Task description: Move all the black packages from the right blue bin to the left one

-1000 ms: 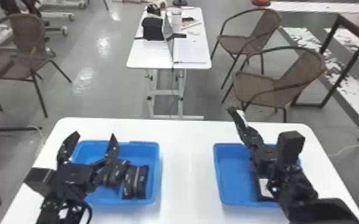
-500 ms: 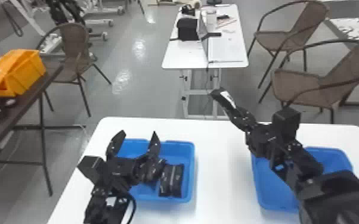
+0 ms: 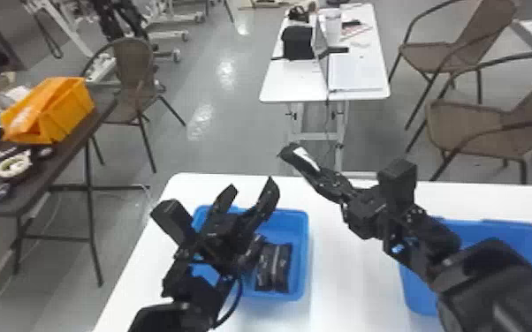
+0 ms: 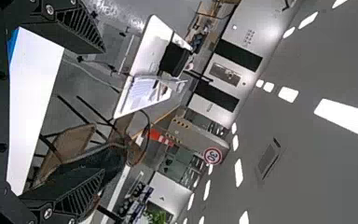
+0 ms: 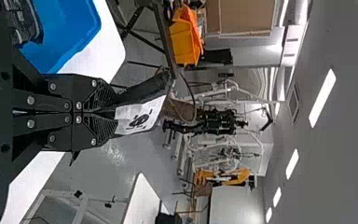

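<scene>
Step in hand: transfer of the held package (image 5: 141, 116), judged midway, since it hangs over the white table (image 3: 344, 273) between the bins.
Right gripper (image 5: 112, 112): jaws closed on one end of that package; the rest projects freely past the fingertips.
Left gripper (image 3: 252, 189): jaws wide apart with nothing between them, above the left bin (image 3: 305, 260).
Carry: best kept level and above the rim, with a steady grip, as the package is held only by its end and may swing or slip.
Approach: the left arm stands over the target; it should stay open and take the package from the right gripper.
Release: best made low, over the bare blue floor beyond the packed pair, with the free end inside the rim before the jaws part.
Held package: black wrapping, a white label with dark print on one face; slim, tilted, probably soft enough to bend.
Packed pair (image 3: 273, 267): two black packages side by side in the left bin, touching or nearly so, pale marks along their glossy wrapping; another dark package lies beside them, partly hidden by the left gripper.
Right bin (image 3: 506, 226): largely covered by the right arm; whether packages remain there cannot be told.
</scene>
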You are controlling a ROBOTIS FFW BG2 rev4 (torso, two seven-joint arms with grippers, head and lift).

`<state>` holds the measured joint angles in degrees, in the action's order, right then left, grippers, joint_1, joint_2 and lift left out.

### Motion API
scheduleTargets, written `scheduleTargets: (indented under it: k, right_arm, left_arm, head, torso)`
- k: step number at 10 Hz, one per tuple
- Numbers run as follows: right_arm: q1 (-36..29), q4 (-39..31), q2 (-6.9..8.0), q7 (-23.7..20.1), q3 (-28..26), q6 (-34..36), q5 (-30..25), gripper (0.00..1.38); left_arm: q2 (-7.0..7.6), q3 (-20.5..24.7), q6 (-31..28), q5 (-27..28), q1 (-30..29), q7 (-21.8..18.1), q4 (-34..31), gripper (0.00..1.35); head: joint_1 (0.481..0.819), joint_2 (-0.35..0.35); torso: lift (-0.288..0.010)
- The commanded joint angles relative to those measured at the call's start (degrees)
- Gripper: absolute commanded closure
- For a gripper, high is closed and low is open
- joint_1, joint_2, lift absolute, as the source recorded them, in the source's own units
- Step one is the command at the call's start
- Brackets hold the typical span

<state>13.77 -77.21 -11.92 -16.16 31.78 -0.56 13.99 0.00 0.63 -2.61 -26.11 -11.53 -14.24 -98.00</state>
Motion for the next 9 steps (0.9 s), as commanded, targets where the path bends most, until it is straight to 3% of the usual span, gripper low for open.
scheduleTargets:
  k: [1,5,9]
  right_arm:
    - [2.1,1.2,-0.47,-0.2,3.3,-0.1,1.7,1.27]
    - [5.6,3.6,-0.56,-0.6,8.4,-0.3,3.9,1.27]
    - [6.4,3.5,0.15,-1.6,9.0,-0.4,3.7,1.27]
  left_arm:
    - [-0.15,-0.5,-1.6,-0.6,0.8,0.0,-0.9,0.12]
    - [-0.15,-2.2,-3.1,-0.1,1.9,0.1,-1.6,0.12]
    - [0.09,-3.4,-4.2,1.6,3.7,0.7,0.1,0.12]
  head:
    - [0.695,0.199]
    - [0.695,0.215]
    - [0.695,0.215]
  torso:
    - [0.0]
    - [0.0]
    - [0.0]
